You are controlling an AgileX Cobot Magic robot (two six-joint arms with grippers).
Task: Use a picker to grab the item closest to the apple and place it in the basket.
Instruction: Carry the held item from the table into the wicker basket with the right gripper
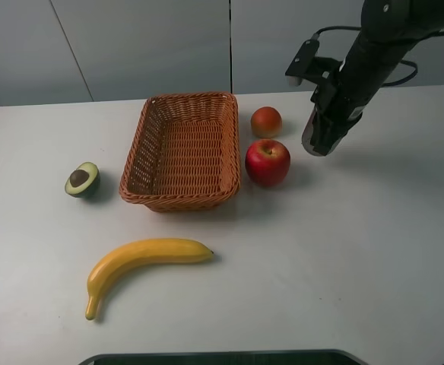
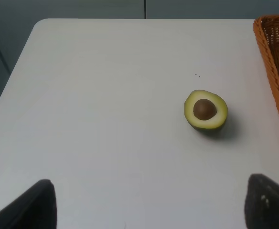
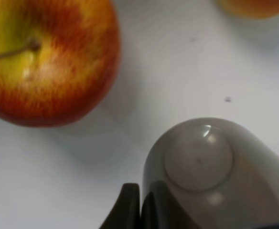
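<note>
Now right gripper (image 1: 322,131) clasps cup (image 1: 315,141); apple (image 1: 267,162), orange fruit (image 1: 266,122) between it, basket (image 1: 180,199).

Right wrist view, soft focus: apple (image 3: 44,62) cropped by frame edge; orange-red fruit (image 3: 256,7) only a sliver; cup (image 3: 211,176) partly cropped, its grip mostly out of sight. Left wrist view: basket (image 2: 278,71) cropped; left gripper (image 2: 151,191) shows fingertips only.
</note>
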